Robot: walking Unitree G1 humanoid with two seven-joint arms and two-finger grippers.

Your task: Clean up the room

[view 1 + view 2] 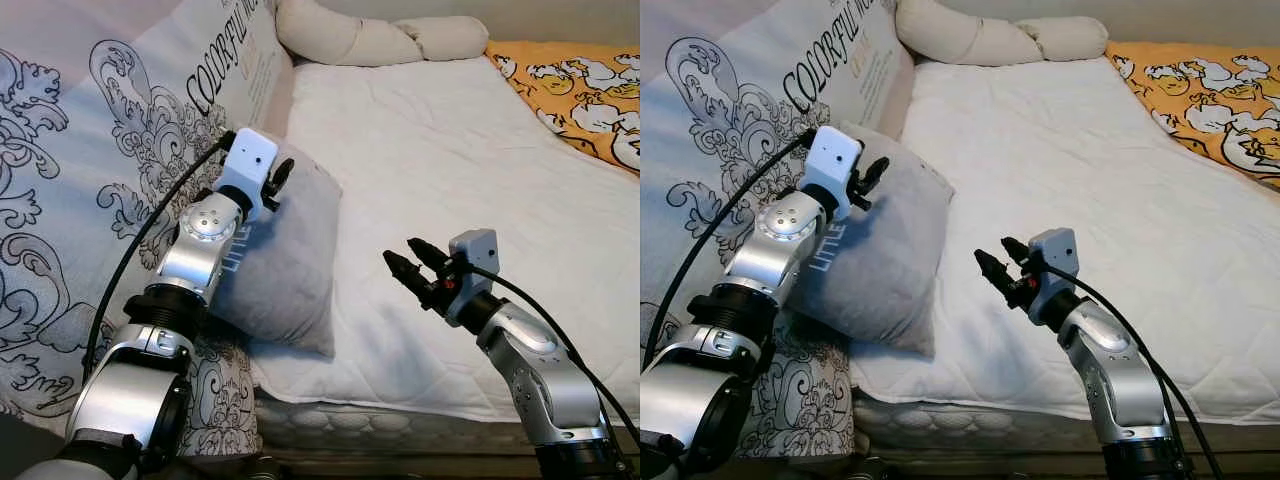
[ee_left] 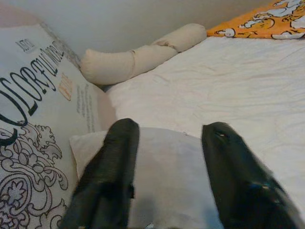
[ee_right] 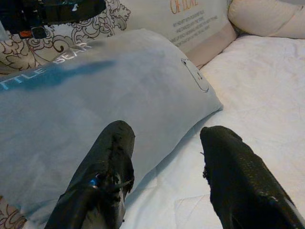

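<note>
My left gripper [image 1: 278,180] is up at the top edge of the grey pillow [image 1: 285,265], its two black fingers [image 2: 112,181] spread apart with the pillow's upper edge showing between them in the left wrist view. I cannot tell whether the fingers actually touch the fabric. The silver left arm reaches up from the lower left, lying across the pillow's printed face, where part of the white lettering shows beside the wrist.

My right gripper [image 1: 405,262] hangs over the white mattress [image 1: 470,150], near the pillow's lower right corner but apart from it. Its fingers [image 3: 107,176] are spread too and hold nothing; they point toward the pillow, and in the right wrist view I see the pillow's broad face ahead with a small bear outline near one corner.

The grey pillow stands tilted at the left side of the bed, leaning back against a big patterned cushion [image 1: 110,140] with black scrollwork and large lettering. Its lower edge rests on the mattress near the front edge of the bed.

Further out, a long cream bolster [image 1: 375,38] lies across the head of the mattress, touching the top of the patterned cushion. An orange blanket [image 1: 580,90] with white cartoon figures covers the far right corner of the bed.
</note>
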